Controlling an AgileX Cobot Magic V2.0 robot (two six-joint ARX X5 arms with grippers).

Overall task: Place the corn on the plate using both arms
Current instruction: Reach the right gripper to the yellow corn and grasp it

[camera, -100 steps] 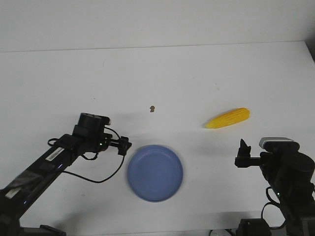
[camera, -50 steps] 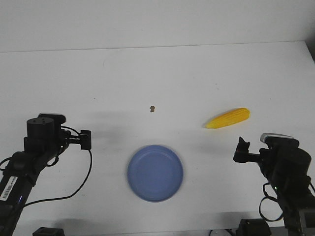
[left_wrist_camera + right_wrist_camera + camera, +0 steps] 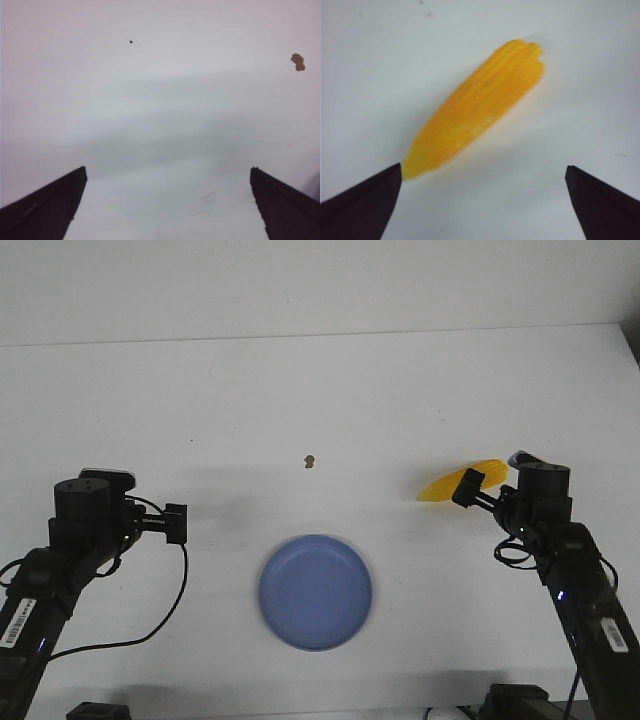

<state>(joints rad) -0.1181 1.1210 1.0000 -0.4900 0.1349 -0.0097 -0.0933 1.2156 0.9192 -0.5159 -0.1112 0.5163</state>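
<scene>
- We read this as a robotics lab or test cell, not a home or kitchen.
- We see a bare white bench (image 3: 330, 390) running up to a plain white wall (image 3: 300, 285).
- Two black robot arms, the left arm (image 3: 60, 560) and the right arm (image 3: 570, 560), stand at its near edge with loose cables exposed.
- The only props are a toy-like corn (image 3: 445, 485) and a blue plate (image 3: 316, 592).
</scene>
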